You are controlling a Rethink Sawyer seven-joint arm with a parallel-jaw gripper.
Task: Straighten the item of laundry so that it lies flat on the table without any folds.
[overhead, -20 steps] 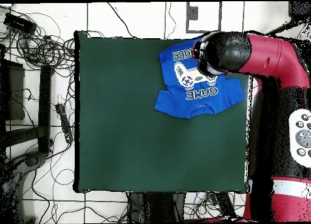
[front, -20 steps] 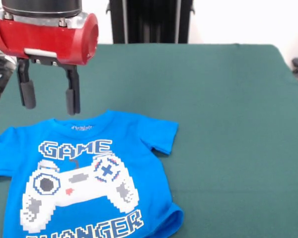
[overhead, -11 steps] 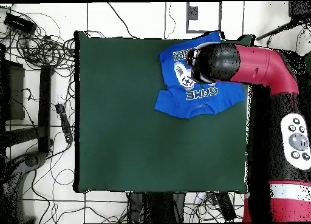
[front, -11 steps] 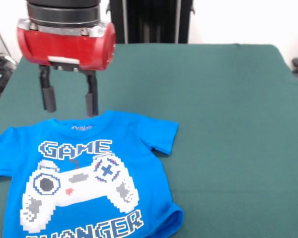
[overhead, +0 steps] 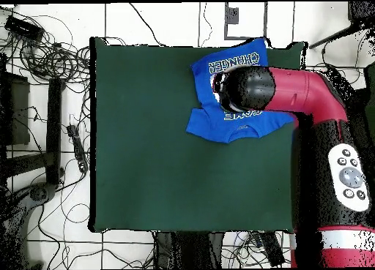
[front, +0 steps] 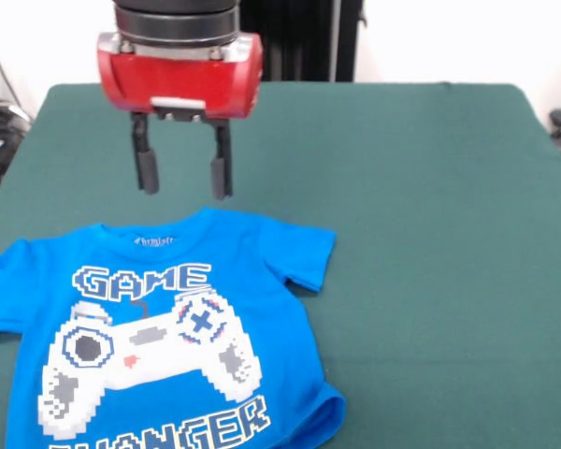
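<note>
Gripper (front: 184, 174) hangs above the table (front: 430, 215) with its two black fingers (front: 148, 170) spread apart, holding nothing, high over the blue T-shirt (front: 159, 327). Shirt lies print side up near a table corner, "GAME CHANGER" and white pixel controller showing. One sleeve is creased, and the hem is curled at one corner. In the overhead view the red arm (overhead: 293, 91) covers the middle of the shirt (overhead: 209, 124).

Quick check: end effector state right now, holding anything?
End effector: open and empty, high above the blue T-shirt.
</note>
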